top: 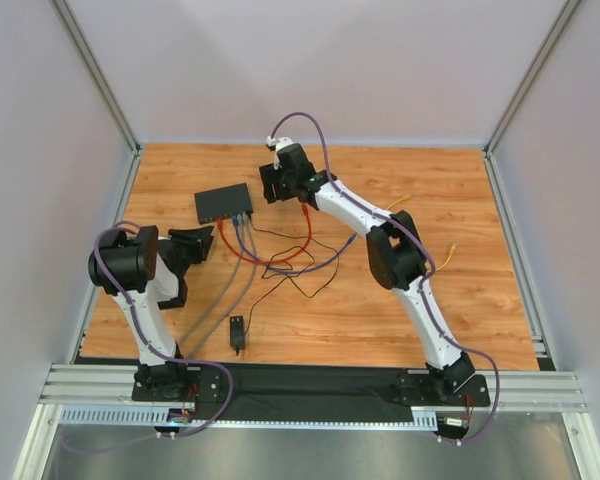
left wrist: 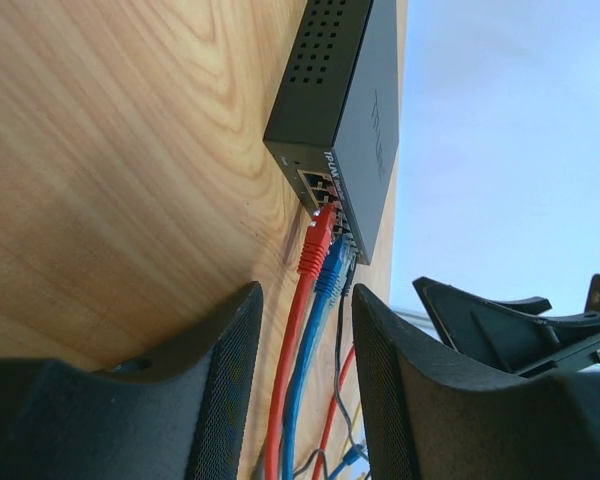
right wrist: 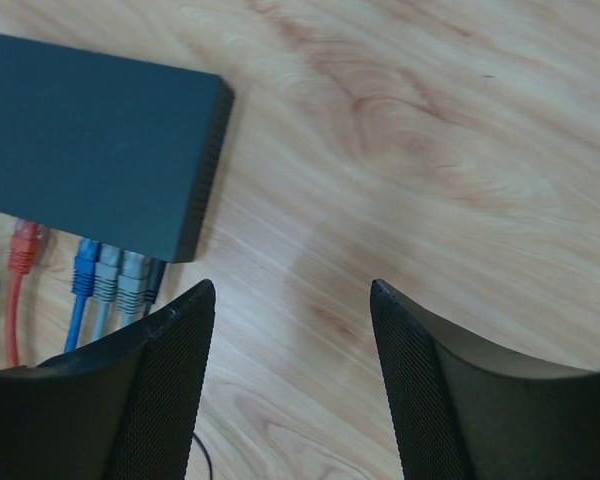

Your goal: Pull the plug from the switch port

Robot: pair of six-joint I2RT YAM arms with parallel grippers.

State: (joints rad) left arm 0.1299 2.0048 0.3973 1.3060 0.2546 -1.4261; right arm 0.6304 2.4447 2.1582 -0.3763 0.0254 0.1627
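Note:
The flat black switch (top: 223, 204) lies on the wooden table left of centre. A red plug (top: 220, 227), a blue plug (top: 237, 221) and grey plugs (top: 248, 216) sit in its near edge. My left gripper (top: 195, 243) is open just near-left of the ports. In the left wrist view its jaws (left wrist: 307, 300) stand apart, with the red plug (left wrist: 317, 240) and blue plug (left wrist: 332, 270) ahead and their cables running between the fingers, untouched. My right gripper (top: 273, 183) is open beside the switch's right end. In its wrist view the gripper (right wrist: 292, 290) is over bare wood, right of the switch (right wrist: 90, 140).
Red, blue, grey and black cables tangle on the table (top: 380, 300) near of the switch. A small black adapter block (top: 238, 333) lies near the front edge. Yellow wire ends (top: 448, 252) lie at the right. Grey walls enclose the table.

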